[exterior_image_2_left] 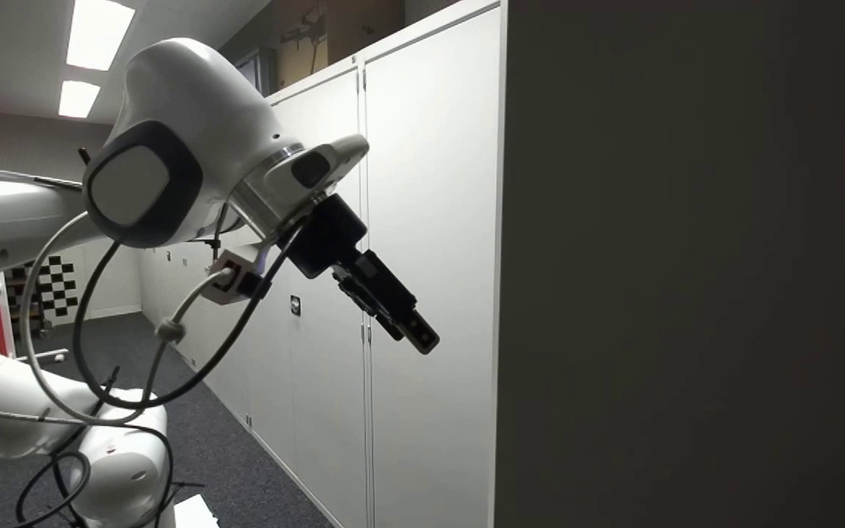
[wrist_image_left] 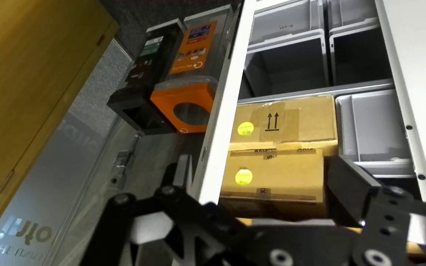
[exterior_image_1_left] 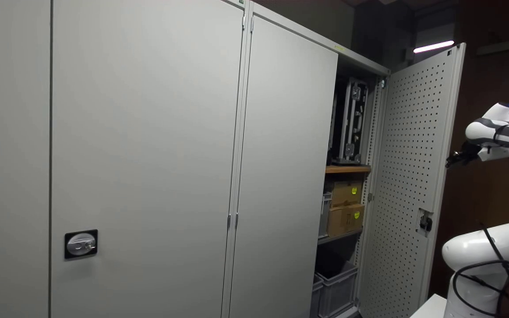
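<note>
Exterior view up on my screen: the tall pale cabinet [exterior_image_1_left: 148, 145] fills most of it, and its open door [exterior_image_1_left: 413, 145] stands upright, long axis vertical, beyond the visible corner of the white tabletop [exterior_image_1_left: 431, 308]. My only arm [exterior_image_1_left: 502, 128] is on the door's free side, and the gripper [exterior_image_1_left: 452, 160] hangs close by the free edge [exterior_image_1_left: 451, 106], well above the tabletop's edge. Wrist view shows the jaws spread, pinching nothing; what I take for that free edge runs between them, nearer the jaw at picture left (that picture stands upside down), though I cannot tell whether they touch. On one side of it are shelved grey bins [wrist_image_left: 377, 122] and two cardboard boxes [wrist_image_left: 309, 122]; on the other, an orange-topped bin [wrist_image_left: 183, 99] beside a black bin [wrist_image_left: 144, 85]. Their labels are too small for me to read, and the lettering [wrist_image_left: 33, 232] low at picture left is turned over. Box tape [wrist_image_left: 246, 152] reads AXIS, inverted; one box carries two arrows [wrist_image_left: 272, 122], and each has a yellow sticker [wrist_image_left: 245, 128] with illegible print.
</note>
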You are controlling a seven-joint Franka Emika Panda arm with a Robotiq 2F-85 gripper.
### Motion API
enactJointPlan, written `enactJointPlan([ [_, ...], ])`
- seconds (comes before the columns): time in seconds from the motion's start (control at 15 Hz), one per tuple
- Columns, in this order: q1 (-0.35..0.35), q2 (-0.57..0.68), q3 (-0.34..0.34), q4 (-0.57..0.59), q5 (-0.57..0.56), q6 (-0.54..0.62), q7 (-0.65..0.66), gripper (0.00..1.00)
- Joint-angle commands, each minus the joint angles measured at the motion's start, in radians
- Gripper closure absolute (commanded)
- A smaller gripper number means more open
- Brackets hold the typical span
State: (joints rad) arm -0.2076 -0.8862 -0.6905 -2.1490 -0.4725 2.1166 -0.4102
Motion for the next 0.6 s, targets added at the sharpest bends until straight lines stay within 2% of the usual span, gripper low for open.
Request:
enactJointPlan([
  [0.0, 0.044, 0.048, -0.038, 0.058, 0.061, 0.062, -0.074, 0.0],
  [0.53, 0.082, 0.066, -0.086, 0.088, 0.16, 0.134, -0.086, 0.0],
])
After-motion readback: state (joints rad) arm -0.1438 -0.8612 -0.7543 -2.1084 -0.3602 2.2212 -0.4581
